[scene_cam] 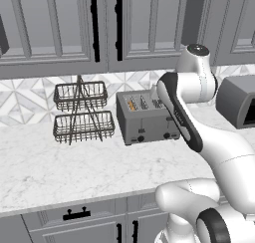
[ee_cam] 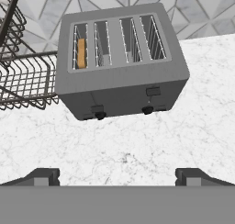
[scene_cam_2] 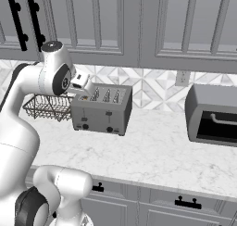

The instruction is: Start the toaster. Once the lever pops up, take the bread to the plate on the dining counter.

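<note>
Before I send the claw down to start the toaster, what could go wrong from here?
The front of the boxy grey metal toaster has two levers and two black knobs; the tan bread slice sits in its leftmost slot, so pressing the wrong lever may not toast it. The wire basket rack stands close beside that end and could snag the open claw.
</note>
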